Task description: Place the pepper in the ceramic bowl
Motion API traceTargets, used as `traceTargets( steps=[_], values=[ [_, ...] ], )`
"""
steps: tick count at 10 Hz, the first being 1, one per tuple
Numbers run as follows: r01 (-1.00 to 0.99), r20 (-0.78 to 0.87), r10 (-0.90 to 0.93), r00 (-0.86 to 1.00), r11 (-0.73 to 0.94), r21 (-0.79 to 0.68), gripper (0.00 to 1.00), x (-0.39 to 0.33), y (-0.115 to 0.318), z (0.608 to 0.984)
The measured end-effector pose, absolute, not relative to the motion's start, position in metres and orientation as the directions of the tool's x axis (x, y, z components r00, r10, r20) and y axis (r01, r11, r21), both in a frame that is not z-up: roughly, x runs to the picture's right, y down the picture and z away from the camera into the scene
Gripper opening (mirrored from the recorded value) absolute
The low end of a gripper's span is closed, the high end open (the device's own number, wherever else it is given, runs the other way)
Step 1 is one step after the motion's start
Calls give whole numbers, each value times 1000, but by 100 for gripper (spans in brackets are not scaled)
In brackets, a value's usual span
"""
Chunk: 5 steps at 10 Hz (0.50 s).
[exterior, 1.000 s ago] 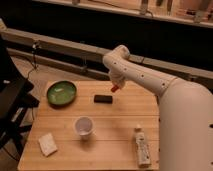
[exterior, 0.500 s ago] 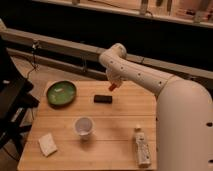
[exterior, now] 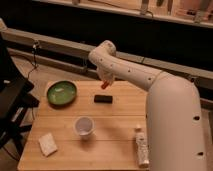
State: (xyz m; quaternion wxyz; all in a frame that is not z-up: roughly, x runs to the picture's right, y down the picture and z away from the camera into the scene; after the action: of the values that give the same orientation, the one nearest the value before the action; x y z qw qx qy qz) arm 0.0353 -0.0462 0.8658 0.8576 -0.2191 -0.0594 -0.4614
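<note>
Camera view: my end effector [exterior: 105,82] had swung left over the last second, hanging above the tabletop [exterior: 120,125] with the pepper [exterior: 104,85] pinched at its tip. Black block [exterior: 103,99] sat just below it, ceramic bowl [exterior: 62,93] further left and lower, white cup [exterior: 84,127] well below. Transport looked underway; bowl not reached, pepper not yet released.

Orange-red pepper [exterior: 104,85] at white gripper [exterior: 105,83]; glossy green ceramic bowl [exterior: 62,93], black block [exterior: 103,99], pale wooden table [exterior: 120,145].
</note>
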Motion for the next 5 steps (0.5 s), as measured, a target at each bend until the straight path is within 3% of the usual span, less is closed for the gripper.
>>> traceTargets(
  steps=[5],
  values=[
    [849, 323, -788, 523, 451, -275, 0, 0, -47, 867]
  ],
)
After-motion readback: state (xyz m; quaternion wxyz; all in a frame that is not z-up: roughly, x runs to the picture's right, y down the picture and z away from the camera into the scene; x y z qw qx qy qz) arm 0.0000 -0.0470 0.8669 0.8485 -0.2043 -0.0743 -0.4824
